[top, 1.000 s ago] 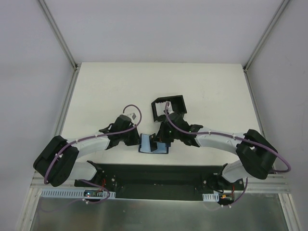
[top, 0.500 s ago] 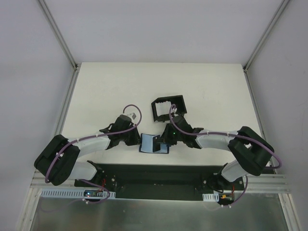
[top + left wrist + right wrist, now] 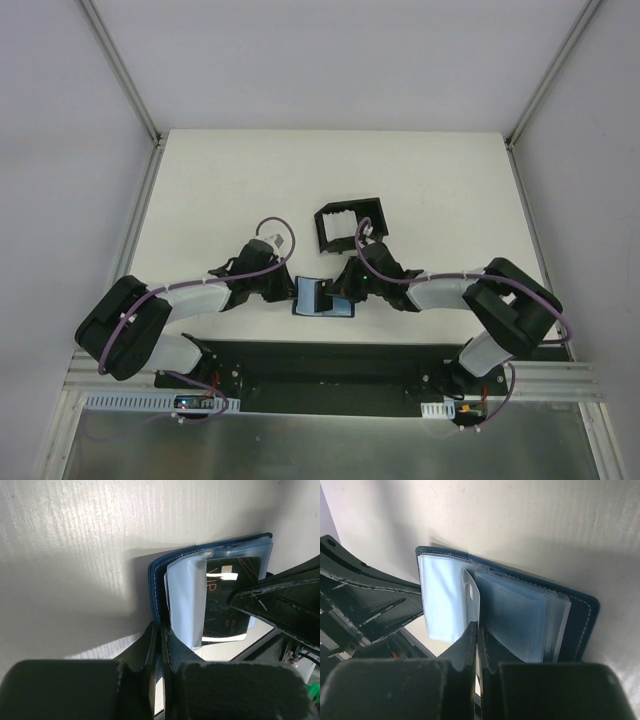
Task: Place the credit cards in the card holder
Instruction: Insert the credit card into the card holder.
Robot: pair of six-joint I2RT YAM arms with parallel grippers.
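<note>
Left gripper (image 3: 290,291) and right gripper (image 3: 336,292) are both down at the small navy-blue folding card holder with clear plastic sleeves (image 3: 322,302). It lies open on the cream table (image 3: 220,190) near the front edge, between the two. A black square walled plastic tray (image 3: 350,206) sits just behind it. I can't tell from above whether any cards are in there.

Left wrist: my left jaws are pressed together on the card holder's navy cover edge, pinning it. A dark glossy card with gold lettering (image 3: 231,597) sits among the sleeves; how far in, I can't tell.

Right wrist: right jaws pinched on the dark card, which stands up out of the card holder.

My read: mid-insertion, working the pocket. Next I'd let go of the card without dragging the holder, keep the left pinning, then fetch another card.
</note>
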